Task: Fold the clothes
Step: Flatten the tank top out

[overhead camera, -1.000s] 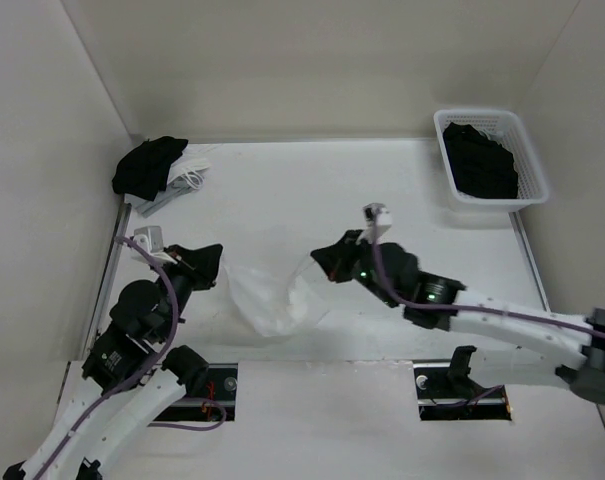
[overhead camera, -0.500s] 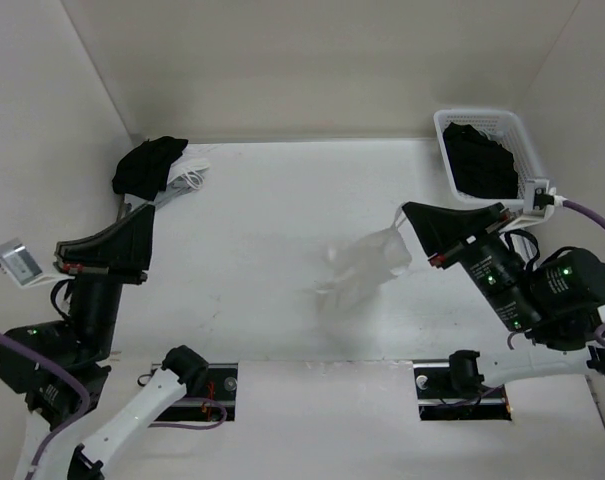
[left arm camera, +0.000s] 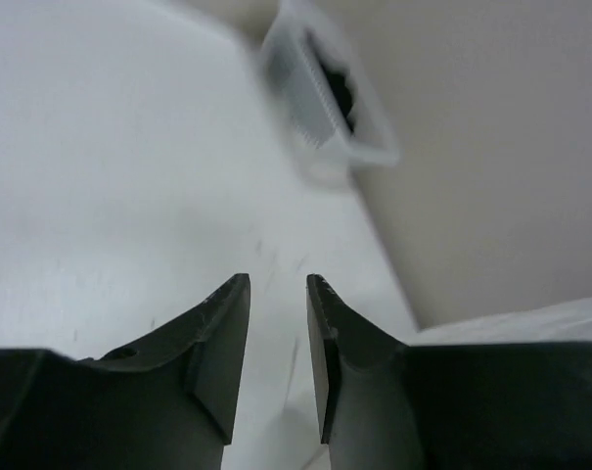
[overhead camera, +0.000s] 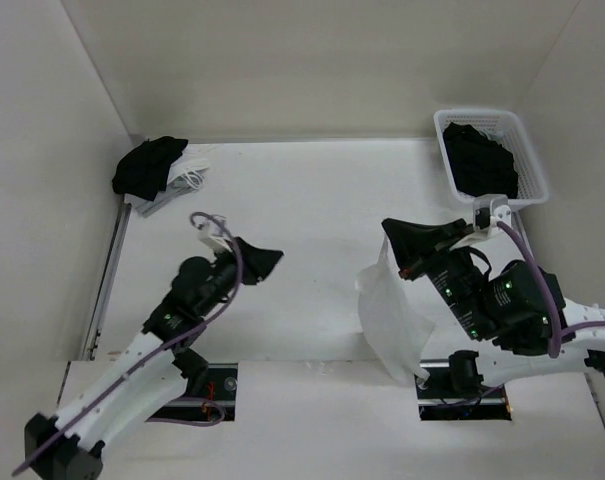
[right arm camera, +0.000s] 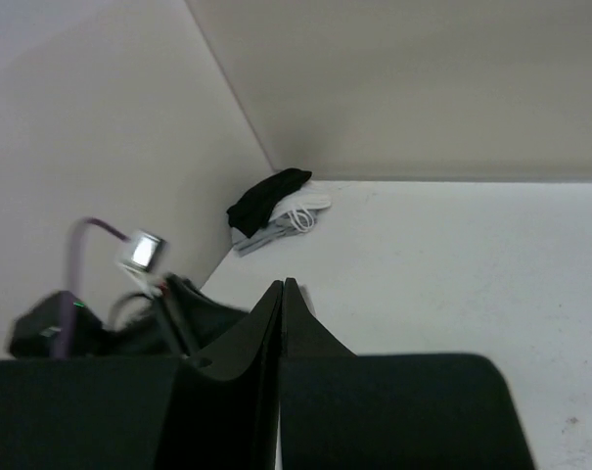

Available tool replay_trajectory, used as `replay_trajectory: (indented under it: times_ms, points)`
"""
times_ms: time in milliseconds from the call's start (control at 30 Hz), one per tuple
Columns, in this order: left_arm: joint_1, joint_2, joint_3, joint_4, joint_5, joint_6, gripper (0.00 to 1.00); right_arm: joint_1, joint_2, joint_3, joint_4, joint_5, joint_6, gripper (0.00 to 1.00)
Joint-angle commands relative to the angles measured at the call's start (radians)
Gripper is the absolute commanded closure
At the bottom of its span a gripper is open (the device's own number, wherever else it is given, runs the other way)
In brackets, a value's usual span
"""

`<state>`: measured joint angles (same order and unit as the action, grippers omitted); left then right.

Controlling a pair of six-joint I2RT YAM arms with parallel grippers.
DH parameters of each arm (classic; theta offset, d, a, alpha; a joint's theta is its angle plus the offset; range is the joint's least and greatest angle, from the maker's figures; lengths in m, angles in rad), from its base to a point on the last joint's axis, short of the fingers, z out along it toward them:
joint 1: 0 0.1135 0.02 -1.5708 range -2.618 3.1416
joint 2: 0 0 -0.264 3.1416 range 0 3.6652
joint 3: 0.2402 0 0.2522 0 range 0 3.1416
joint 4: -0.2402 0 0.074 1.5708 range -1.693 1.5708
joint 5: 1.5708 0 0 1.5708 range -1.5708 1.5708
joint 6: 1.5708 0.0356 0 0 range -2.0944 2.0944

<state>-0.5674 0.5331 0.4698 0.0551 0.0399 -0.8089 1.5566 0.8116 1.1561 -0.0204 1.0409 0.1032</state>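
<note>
thin, light, floppy white camisole (overhead camera: 390,322), dangling limp over the table's near right side from the right gripper (overhead camera: 392,240), clamped shut on it. left gripper (left arm camera: 276,284) empty, jaws parted. probably best pinched at a free lower corner, then spread flat.

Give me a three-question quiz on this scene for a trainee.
1. True or false: the right jaws are shut on the camisole.
2. Where does the basket stand? A) far right corner B) far left corner C) near edge, between the arms
3. Fill in: the left jaws are open and hold ____.
Key: 1 true; 2 A; 3 nothing.
</note>
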Motion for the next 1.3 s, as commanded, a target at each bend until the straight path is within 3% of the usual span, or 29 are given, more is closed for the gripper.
replay_trajectory:
  times_ms: [0,200,300,433,733,833,967,1133,1267]
  points:
    - [-0.103,0.095,-0.063,0.244,0.040,-0.035,0.70,-0.066,0.004,0.005,-0.022,-0.105,0.099,1.00]
    - [-0.252,0.162,-0.099,0.357,-0.063,0.017,0.55,-0.275,0.116,0.016,-0.084,-0.435,0.280,1.00]
    - [-0.320,0.156,-0.111,0.382,-0.066,0.030,0.52,-0.319,0.129,0.020,-0.059,-0.466,0.279,1.00]
    - [-0.393,0.133,-0.151,0.374,-0.089,0.092,0.55,-0.425,0.162,0.036,-0.059,-0.554,0.300,1.00]
    - [-0.444,0.364,-0.094,0.428,-0.247,0.220,0.47,-0.477,0.212,0.051,-0.033,-0.645,0.334,1.00]
    - [-0.456,0.439,-0.039,0.442,-0.221,0.264,0.53,-0.484,0.219,0.054,-0.033,-0.647,0.334,1.00]
    - [-0.469,0.412,-0.017,0.391,-0.268,0.263,0.87,-0.485,0.210,0.059,-0.036,-0.647,0.328,1.00]
    - [-0.518,0.149,0.004,0.195,-0.328,0.266,0.91,-0.491,0.158,0.056,-0.076,-0.619,0.332,0.99]
    - [-0.425,0.047,-0.014,0.075,-0.367,0.274,0.91,-0.530,0.237,0.074,-0.082,-0.662,0.343,0.99]
